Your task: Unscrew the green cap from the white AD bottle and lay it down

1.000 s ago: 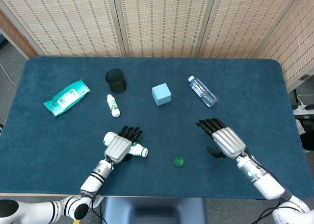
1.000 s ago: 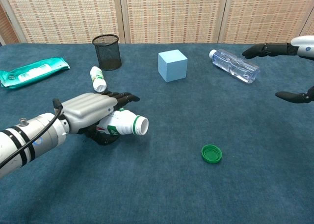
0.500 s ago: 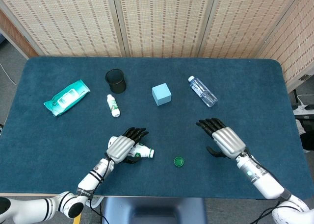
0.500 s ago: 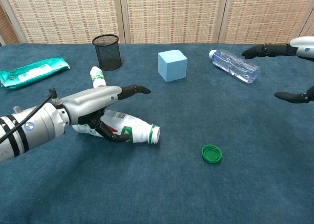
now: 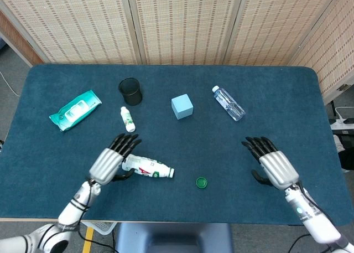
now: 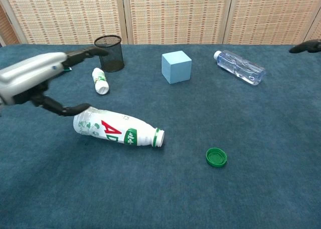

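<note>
The white AD bottle (image 5: 147, 168) (image 6: 116, 130) lies on its side on the blue table, its uncapped mouth pointing right. To the right of that mouth the green cap (image 5: 201, 182) (image 6: 216, 157) rests flat on the cloth. My left hand (image 5: 112, 159) (image 6: 37, 79) hovers by the bottle's base, fingers spread, holding nothing. My right hand (image 5: 272, 164) is open at the right side of the table, well away from the cap; in the chest view only its fingertips (image 6: 306, 47) show at the right edge.
A black mesh cup (image 5: 130, 91), a small white bottle (image 5: 128, 119), a light blue cube (image 5: 182, 106), a clear water bottle (image 5: 228, 103) and a green wipes pack (image 5: 74, 109) sit further back. The near table edge (image 5: 182, 221) runs just below the hands.
My left hand has let go of the AD bottle and drawn back left and up; the bottle now lies free. My right hand has moved right and toward the near edge.
</note>
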{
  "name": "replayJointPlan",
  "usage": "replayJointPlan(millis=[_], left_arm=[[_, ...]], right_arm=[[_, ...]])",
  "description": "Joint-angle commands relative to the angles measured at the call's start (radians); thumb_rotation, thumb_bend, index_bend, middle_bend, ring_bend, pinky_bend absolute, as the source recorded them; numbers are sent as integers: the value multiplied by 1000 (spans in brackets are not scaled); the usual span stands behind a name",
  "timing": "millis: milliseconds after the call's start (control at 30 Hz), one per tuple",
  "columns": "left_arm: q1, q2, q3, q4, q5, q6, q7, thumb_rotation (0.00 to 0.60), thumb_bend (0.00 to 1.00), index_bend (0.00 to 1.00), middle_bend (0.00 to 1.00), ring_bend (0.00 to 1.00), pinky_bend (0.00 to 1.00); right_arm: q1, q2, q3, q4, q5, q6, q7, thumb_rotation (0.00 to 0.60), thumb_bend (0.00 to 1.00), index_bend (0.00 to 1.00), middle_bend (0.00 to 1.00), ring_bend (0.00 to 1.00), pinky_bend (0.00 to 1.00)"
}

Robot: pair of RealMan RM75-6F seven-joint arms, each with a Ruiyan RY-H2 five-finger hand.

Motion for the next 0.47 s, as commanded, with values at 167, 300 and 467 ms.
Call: replayJointPlan(millis=[167,300,467], left_arm=[[331,181,163,52,18,310,6,600,383,0,0,0,0],[344,243,118,-25,-62,286,35,600,426,0,0,0,0],[341,244,87,-15,-73,257,39,600,424,0,0,0,0]], right_arm=[[-217,-69,-40,98,84,228,-159,600,343,0,0,0,0],[-236,-91,-14,114,91,257,-147,600,343,0,0,0,0],[-248,-81,-7,105,82,259,-143,600,343,0,0,0,0]])
